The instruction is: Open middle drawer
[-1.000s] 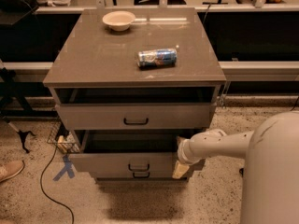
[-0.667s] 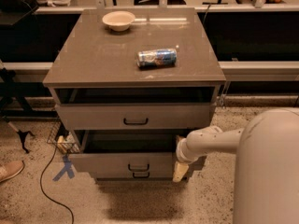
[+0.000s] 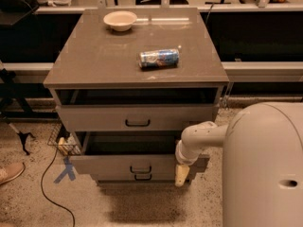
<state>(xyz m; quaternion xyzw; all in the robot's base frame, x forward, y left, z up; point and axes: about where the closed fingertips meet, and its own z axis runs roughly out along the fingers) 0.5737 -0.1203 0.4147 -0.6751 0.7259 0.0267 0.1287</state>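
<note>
The middle drawer (image 3: pixel 104 164) is pulled out from the grey-taupe cabinet, and its dark inside (image 3: pixel 130 145) shows above the front. Its small black handle (image 3: pixel 140 169) sits at the centre of the front. My gripper (image 3: pixel 181 175) hangs at the end of my white arm (image 3: pixel 203 136), at the right end of that drawer's front, with a cream fingertip pointing down. The gripper is well to the right of the handle. The top drawer (image 3: pixel 94 119), with a wider handle (image 3: pixel 137 123), stands slightly out, with a dark gap above it.
A blue can (image 3: pixel 159 58) lies on its side on the cabinet top (image 3: pixel 94 65), and a white bowl (image 3: pixel 120 20) stands at the back. My white body (image 3: pixel 265 169) fills the lower right. A wire basket (image 3: pixel 64 143), a black cable (image 3: pixel 47 183) and blue tape (image 3: pixel 64 170) lie at the left.
My body has come further left into the view, and the arm end has dropped a little at the drawer's right end. The middle drawer stands about as far out as before.
</note>
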